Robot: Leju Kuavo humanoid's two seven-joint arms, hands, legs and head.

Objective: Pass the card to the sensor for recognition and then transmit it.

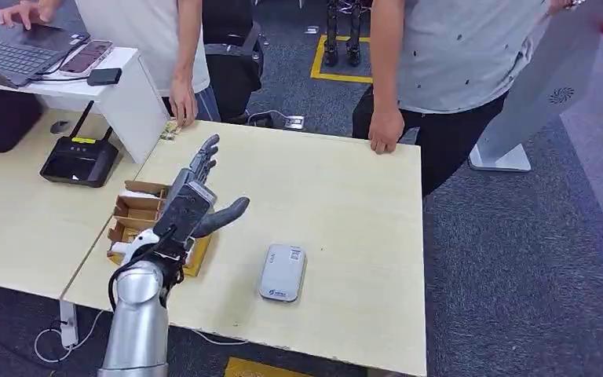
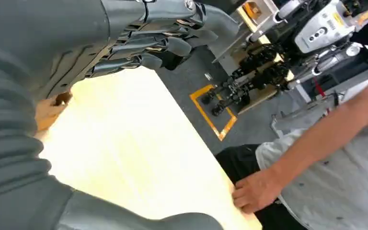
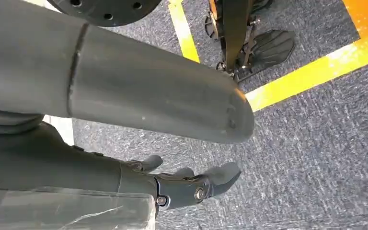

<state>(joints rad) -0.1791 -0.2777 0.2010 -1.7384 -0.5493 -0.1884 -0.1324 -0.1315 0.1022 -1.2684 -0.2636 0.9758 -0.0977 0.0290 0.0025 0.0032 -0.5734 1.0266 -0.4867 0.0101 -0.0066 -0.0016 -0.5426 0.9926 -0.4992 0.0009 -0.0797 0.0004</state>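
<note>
My left hand hovers above the cardboard box at the table's left edge, thumb to the right, fingers spread, nothing in it. In the left wrist view its dark fingers stretch out over the pale tabletop. The grey card sensor lies flat on the table, to the right of that hand and nearer the front edge. What lies in the box is partly hidden by my arm. My right hand hangs over the grey carpet, fingers apart and holding nothing.
Two people stand at the table's far side; one rests a hand on the far edge, the other's hand hangs near the back left corner. A black router, a laptop and a phone sit on the left desk.
</note>
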